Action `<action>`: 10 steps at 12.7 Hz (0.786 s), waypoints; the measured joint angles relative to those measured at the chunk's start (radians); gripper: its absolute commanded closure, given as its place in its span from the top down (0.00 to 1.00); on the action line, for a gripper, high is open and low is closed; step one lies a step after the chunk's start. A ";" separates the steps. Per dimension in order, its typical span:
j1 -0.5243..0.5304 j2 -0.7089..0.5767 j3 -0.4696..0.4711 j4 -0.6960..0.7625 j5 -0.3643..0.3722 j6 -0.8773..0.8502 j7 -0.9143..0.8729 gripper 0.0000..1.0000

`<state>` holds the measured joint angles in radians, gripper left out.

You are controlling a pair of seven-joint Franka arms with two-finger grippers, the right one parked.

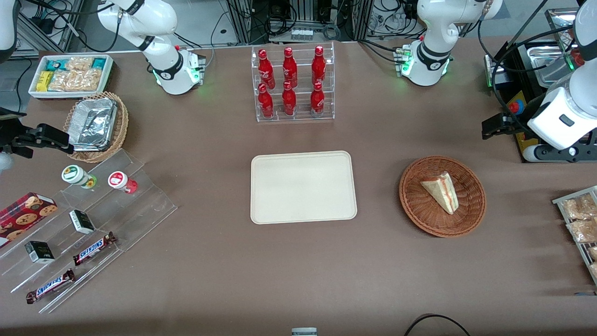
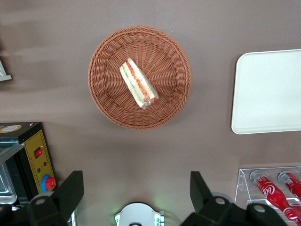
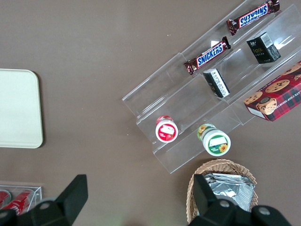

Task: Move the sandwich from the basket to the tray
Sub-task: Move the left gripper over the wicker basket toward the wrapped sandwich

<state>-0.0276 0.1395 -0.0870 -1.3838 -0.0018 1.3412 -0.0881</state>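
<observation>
Black gripper (image 2: 133,197) high above basket (image 2: 139,77), jaws wide.

You're looking at rough woven wicker on the basket (image 1: 426,212), a smooth matt tray (image 1: 303,186), matt brown counter (image 1: 280,280), black hand (image 2: 134,193) spread.

You had six red bottles (image 1: 291,84) in a clear rack (image 1: 294,116), chocolate bars (image 1: 93,248) on clear steps (image 1: 140,205), and a cookie box (image 1: 23,214) nearby.
</observation>
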 measured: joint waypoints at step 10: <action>0.000 0.047 0.011 -0.125 0.029 0.208 -0.006 1.00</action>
<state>-0.0273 0.1862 -0.0763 -1.5085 0.0277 1.5494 -0.0945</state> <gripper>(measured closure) 0.000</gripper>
